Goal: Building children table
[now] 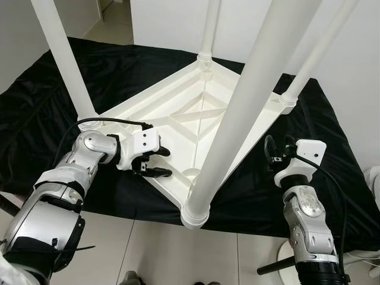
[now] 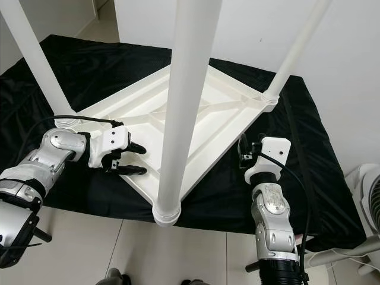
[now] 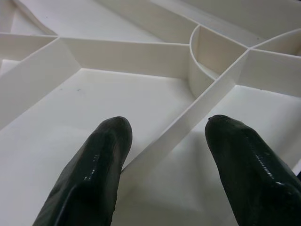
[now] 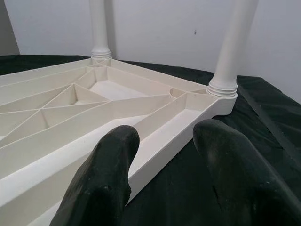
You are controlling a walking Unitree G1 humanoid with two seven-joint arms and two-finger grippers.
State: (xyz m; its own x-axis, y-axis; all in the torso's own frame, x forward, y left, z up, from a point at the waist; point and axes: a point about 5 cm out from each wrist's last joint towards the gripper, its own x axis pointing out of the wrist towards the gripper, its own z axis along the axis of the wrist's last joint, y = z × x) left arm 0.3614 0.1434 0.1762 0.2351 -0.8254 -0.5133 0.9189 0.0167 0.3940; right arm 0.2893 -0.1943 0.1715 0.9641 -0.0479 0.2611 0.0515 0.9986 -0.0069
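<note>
A white plastic children's table (image 1: 178,116) lies upside down on a black cloth, its ribbed underside facing up. Several white legs stand upright in its corners: the nearest leg (image 1: 237,119), a left one (image 1: 65,59), a far one (image 1: 209,29) and a right one (image 1: 314,53). My left gripper (image 1: 167,162) is open at the table's front-left edge, one finger on each side of a thin rib (image 3: 202,106). My right gripper (image 1: 278,148) is open over the cloth, just off the table's front-right edge, pointing toward the right leg's socket (image 4: 222,89).
The black cloth (image 1: 47,101) covers a raised table whose front edge stands above the tiled floor (image 1: 148,249). A white wall (image 1: 356,59) stands close behind and to the right. A white fan-like object (image 2: 368,208) sits at the far right. The nearest leg rises close in front of my head.
</note>
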